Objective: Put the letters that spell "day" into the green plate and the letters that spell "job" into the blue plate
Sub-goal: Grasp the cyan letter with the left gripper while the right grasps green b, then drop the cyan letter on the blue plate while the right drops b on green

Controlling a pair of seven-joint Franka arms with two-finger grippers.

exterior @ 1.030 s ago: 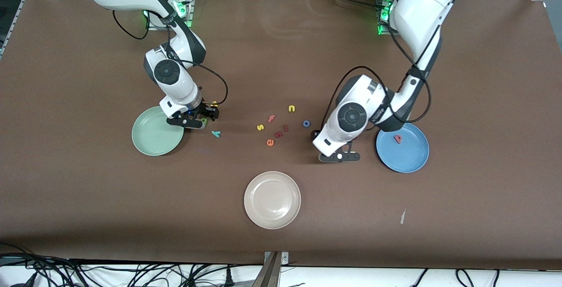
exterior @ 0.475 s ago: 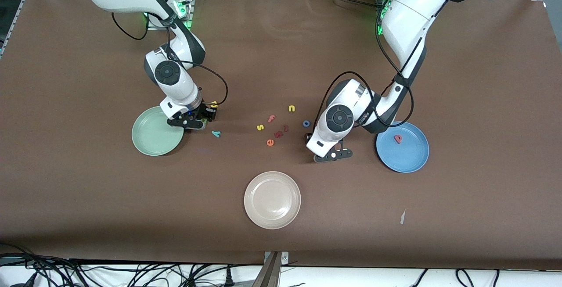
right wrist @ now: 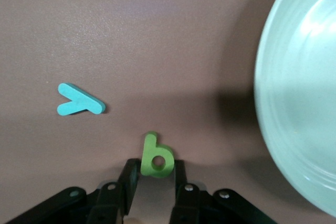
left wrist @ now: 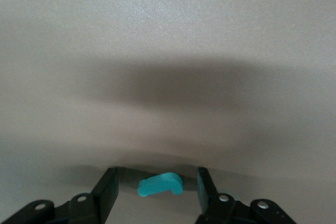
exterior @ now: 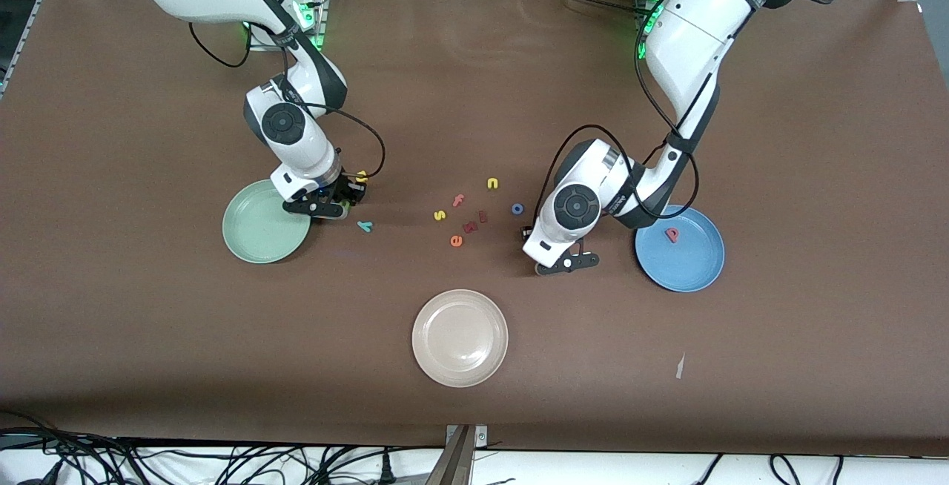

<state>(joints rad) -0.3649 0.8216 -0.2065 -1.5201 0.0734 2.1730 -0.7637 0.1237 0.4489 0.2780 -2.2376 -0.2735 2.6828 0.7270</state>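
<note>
Letters for "day" and "job" are partly sorted. In the front view, the red d (exterior: 672,234) lies in the blue plate (exterior: 700,274), while the green plate (exterior: 248,236) holds nothing. The right claw (exterior: 339,207) is low on the bench (exterior: 148,359), just beside the green plate's rim, so its letter has only a short way to go. The yellow a (exterior: 362,174) and light blue y (exterior: 364,226) lie close by. The left claw (exterior: 565,264) is down between the blue o (exterior: 517,208) and the blue plate. Since a second ago it has slid a little toward the loose letters, and the right arm has barely moved.

In the left wrist view, the left claw (left wrist: 156,174) stands wide around the teal j (left wrist: 160,184), with a gap on each side, apparently lined up to pinch it.

In the right wrist view, the right claw (right wrist: 156,166) is narrow and is closing on the green b (right wrist: 156,161).
</note>
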